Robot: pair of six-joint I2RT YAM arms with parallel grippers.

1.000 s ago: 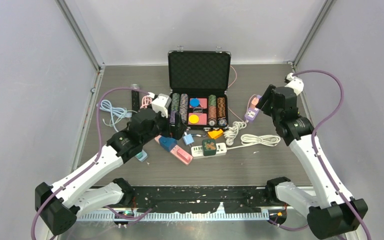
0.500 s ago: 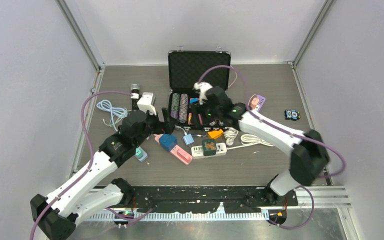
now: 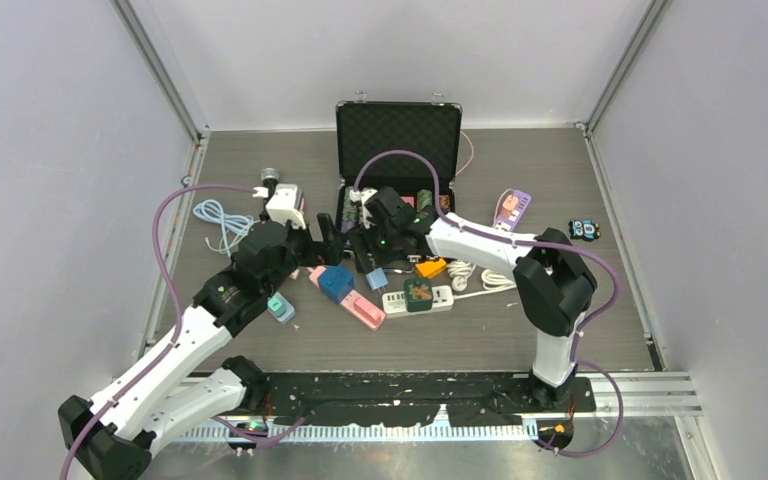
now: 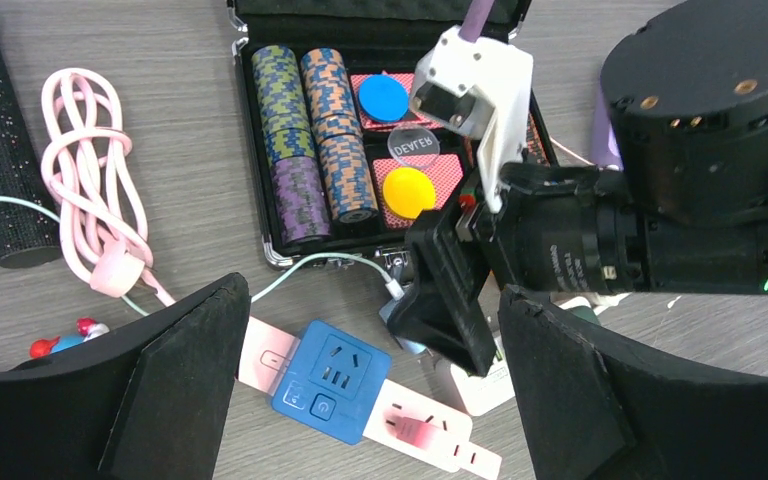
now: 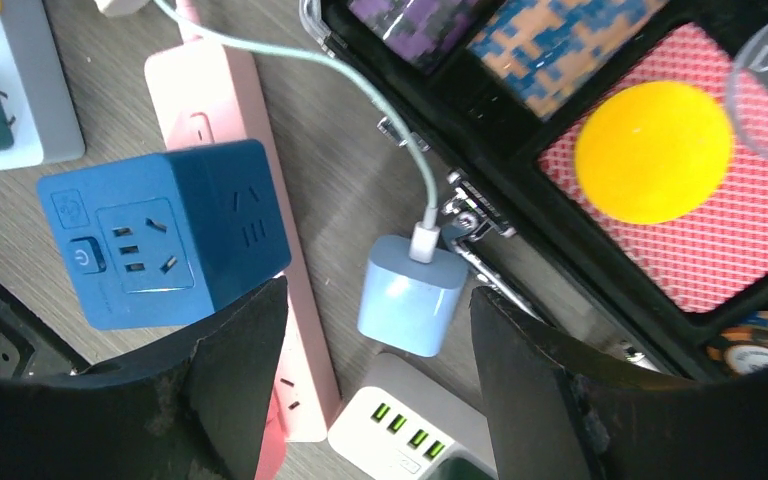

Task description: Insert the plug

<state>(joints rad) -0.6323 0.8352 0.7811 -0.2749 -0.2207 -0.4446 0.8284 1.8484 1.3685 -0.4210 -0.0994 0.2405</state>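
Over the clutter: my right gripper (image 5: 372, 330) hangs partly open around the pale blue charger plug (image 5: 408, 297), which lies just beside a metal latch (image 5: 472, 222). My left gripper (image 4: 375, 292) gapes above the pink power strip (image 4: 420, 435). Closing askew could snag the cable (image 5: 360, 90) or the latch.

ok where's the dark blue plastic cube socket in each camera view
Top external: the dark blue plastic cube socket is just left of centre, between the two arms.
Left wrist: bottom centre, between that camera's own fingers.
Right wrist: left of centre.
Shared landmark: the flat pink power strip that it sits on, also seen from the left wrist and right wrist.
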